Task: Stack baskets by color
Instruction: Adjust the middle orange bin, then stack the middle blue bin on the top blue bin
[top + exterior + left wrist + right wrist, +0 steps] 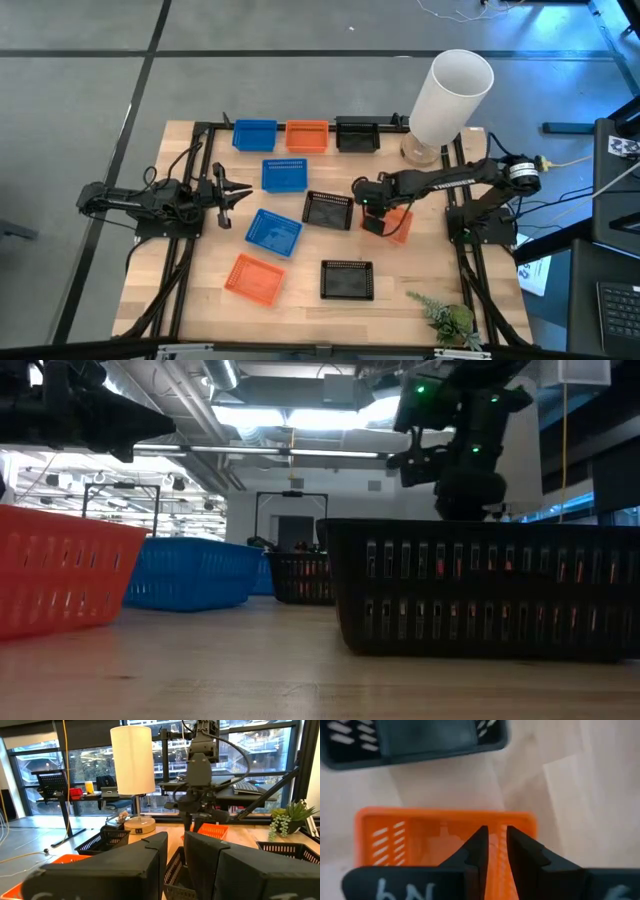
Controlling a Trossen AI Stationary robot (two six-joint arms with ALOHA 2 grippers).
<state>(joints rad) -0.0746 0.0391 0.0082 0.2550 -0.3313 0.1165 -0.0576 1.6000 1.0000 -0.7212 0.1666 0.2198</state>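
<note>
- Jaws of the right gripper (495,845) stand narrowly parted, above the inside of an orange basket (415,837) beside the white cylinder (450,95).
- Left gripper (238,192) waits far from that cylinder, jaws slightly apart, empty.
- Remaining baskets lie scattered across the table (300,295).

The right tool (372,222) covers much of an orange basket (399,224); whether its fingers touch the basket's wall is unclear.
</note>
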